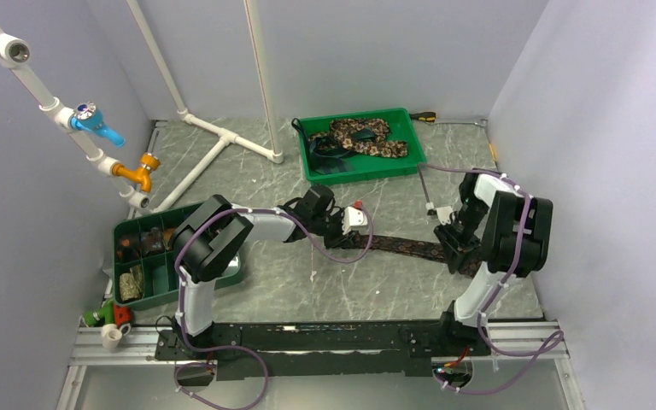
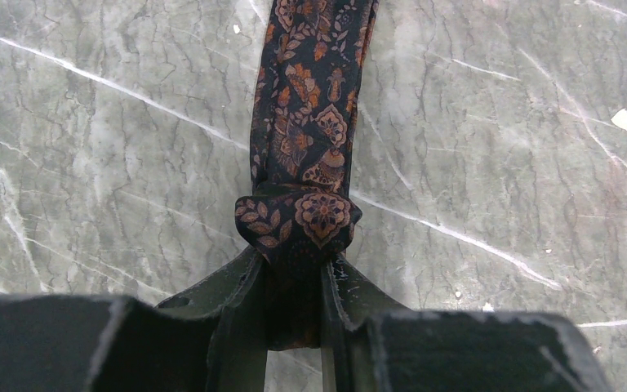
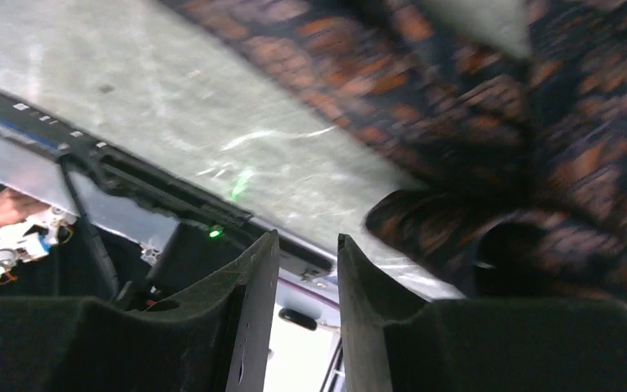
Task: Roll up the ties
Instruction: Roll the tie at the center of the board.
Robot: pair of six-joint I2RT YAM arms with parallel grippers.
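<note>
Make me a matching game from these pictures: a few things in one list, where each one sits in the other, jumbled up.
Things:
1. dark brown fabric tie with orange floral pattern
2. tan-and-brown mottled fabric tie
3. green plastic compartment tray
4. blue valve handle

Places:
A. on the white pipe, upper left
B. at the left edge of the grey marbled table
C. folded end pinched in the left tool
D. in the plain green tray at the far side

Pairs: 1-C, 2-D, 3-B, 4-A
</note>
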